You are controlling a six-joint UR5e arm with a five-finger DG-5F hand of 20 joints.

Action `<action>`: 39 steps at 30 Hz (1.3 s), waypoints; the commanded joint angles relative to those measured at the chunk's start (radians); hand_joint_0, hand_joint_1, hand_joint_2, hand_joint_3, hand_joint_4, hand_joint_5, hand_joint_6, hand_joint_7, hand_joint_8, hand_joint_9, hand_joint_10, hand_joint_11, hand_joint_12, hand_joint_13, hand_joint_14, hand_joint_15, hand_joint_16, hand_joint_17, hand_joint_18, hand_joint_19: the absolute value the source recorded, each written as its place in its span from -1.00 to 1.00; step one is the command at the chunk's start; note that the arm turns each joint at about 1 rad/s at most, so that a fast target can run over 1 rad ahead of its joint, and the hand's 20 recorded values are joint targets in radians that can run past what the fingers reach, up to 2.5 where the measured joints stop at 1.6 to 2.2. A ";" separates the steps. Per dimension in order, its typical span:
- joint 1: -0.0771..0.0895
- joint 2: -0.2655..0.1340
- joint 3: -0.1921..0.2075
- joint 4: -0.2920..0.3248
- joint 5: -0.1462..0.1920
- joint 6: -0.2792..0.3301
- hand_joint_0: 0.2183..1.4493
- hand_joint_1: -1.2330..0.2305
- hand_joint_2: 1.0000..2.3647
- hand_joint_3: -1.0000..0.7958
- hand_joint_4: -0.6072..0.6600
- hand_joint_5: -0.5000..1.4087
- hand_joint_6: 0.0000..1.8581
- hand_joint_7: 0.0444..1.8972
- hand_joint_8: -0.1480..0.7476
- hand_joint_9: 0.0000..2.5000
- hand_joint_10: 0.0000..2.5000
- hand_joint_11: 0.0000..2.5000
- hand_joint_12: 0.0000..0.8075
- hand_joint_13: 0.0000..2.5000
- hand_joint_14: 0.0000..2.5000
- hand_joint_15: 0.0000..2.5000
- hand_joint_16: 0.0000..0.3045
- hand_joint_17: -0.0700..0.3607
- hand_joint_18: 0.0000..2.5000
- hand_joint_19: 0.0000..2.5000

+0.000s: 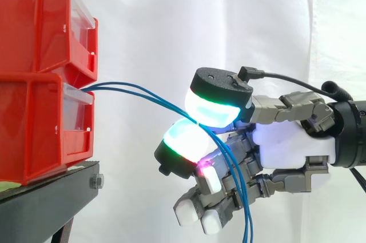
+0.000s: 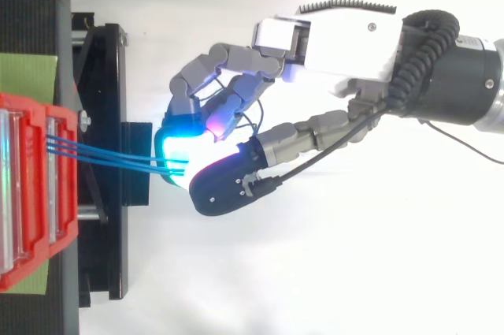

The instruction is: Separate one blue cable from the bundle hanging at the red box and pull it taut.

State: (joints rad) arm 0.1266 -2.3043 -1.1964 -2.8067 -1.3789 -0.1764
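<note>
Blue cables [image 1: 114, 86] in robot hand [image 1: 286, 140], slack below

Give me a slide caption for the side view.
Hand pinching blue cables from the lower red bin between glowing pads, slack strands hanging below.

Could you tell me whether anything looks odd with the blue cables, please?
Yes: several thin blue cables, not one, run from the lower red plastic bin into the pinch of the robot hand.
</note>
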 commanded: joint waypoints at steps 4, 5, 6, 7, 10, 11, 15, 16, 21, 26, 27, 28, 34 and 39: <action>-0.001 -0.001 0.000 -0.001 0.000 0.000 -0.12 -0.49 -1.00 -0.40 -0.19 -0.66 -0.01 0.14 -0.14 -0.23 -0.98 -0.38 -0.25 -0.42 -0.99 -0.64 -0.73 -0.25 -0.49 -0.57; -0.001 0.000 0.000 -0.001 0.000 0.000 -0.10 -0.50 -1.00 -0.44 -0.20 -0.66 -0.01 0.13 -0.14 -0.23 -0.98 -0.38 -0.25 -0.42 -0.99 -0.64 -0.73 -0.25 -0.49 -0.57; 0.001 0.000 0.000 -0.002 0.000 0.000 -0.10 -0.51 -1.00 -0.44 -0.21 -0.66 -0.01 0.14 -0.14 -0.23 -0.98 -0.38 -0.25 -0.42 -0.99 -0.64 -0.73 -0.25 -0.49 -0.57; 0.001 -0.001 0.000 -0.002 0.000 0.000 -0.09 -0.51 -1.00 -0.44 -0.22 -0.66 -0.01 0.14 -0.15 -0.23 -0.98 -0.38 -0.26 -0.42 -0.99 -0.65 -0.73 -0.25 -0.49 -0.58; 0.001 0.000 0.000 -0.004 0.000 0.000 -0.11 -0.54 -1.00 -0.44 -0.24 -0.66 -0.01 0.14 -0.17 -0.22 -0.98 -0.38 -0.27 -0.41 -0.99 -0.65 -0.74 -0.25 -0.48 -0.59; 0.001 0.000 0.000 -0.004 0.000 0.000 -0.12 -0.56 -1.00 -0.44 -0.23 -0.66 -0.01 0.12 -0.17 -0.22 -0.98 -0.37 -0.28 -0.41 -0.99 -0.64 -0.74 -0.26 -0.48 -0.59; -0.001 0.000 0.000 -0.004 0.000 0.000 -0.20 -0.58 -1.00 -0.44 -0.14 -0.66 -0.01 0.09 -0.17 -0.21 -0.98 -0.37 -0.27 -0.40 -0.98 -0.64 -0.74 -0.26 -0.48 -0.58; -0.001 0.000 0.000 -0.004 0.000 -0.002 -0.25 -0.60 -1.00 -0.44 -0.07 -0.66 -0.02 0.09 -0.17 -0.20 -0.98 -0.37 -0.27 -0.40 -0.99 -0.63 -0.74 -0.26 -0.47 -0.58; -0.001 0.000 0.001 -0.004 0.000 -0.006 -0.52 -0.57 -1.00 -0.44 0.03 -0.64 -0.02 0.09 -0.09 -0.17 -0.98 -0.37 -0.20 -0.37 -0.99 -0.62 -0.71 -0.22 -0.45 -0.55; -0.001 -0.001 0.000 -0.004 -0.002 -0.006 -0.64 -0.44 -1.00 -0.44 0.08 -0.64 -0.03 0.03 0.00 -0.15 -0.98 -0.38 -0.13 -0.35 -0.99 -0.62 -0.67 -0.15 -0.41 -0.54; 0.001 0.000 0.000 -0.004 -0.003 -0.006 -0.64 -0.40 -1.00 -0.44 0.08 -0.64 -0.03 0.02 -0.01 -0.16 -0.98 -0.39 -0.11 -0.35 -0.99 -0.62 -0.67 -0.15 -0.41 -0.54; 0.001 0.000 0.000 -0.004 -0.003 -0.006 -0.63 -0.37 -1.00 -0.44 0.08 -0.64 -0.03 0.01 -0.02 -0.16 -0.98 -0.39 -0.12 -0.35 -0.99 -0.62 -0.67 -0.15 -0.42 -0.54; -0.001 -0.001 0.000 -0.004 -0.008 -0.006 -0.45 -0.10 -1.00 -0.44 0.04 -0.65 -0.05 0.05 -0.06 -0.17 -0.98 -0.38 -0.19 -0.37 -0.99 -0.61 -0.71 -0.22 -0.46 -0.50; 0.001 0.000 0.000 -0.004 -0.008 -0.006 -0.35 -0.15 -1.00 -0.41 0.03 -0.64 -0.05 0.11 -0.05 -0.16 -0.98 -0.38 -0.20 -0.37 -0.98 -0.60 -0.72 -0.23 -0.45 -0.51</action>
State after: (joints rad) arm 0.1264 -2.3042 -1.1964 -2.8102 -1.3866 -0.1825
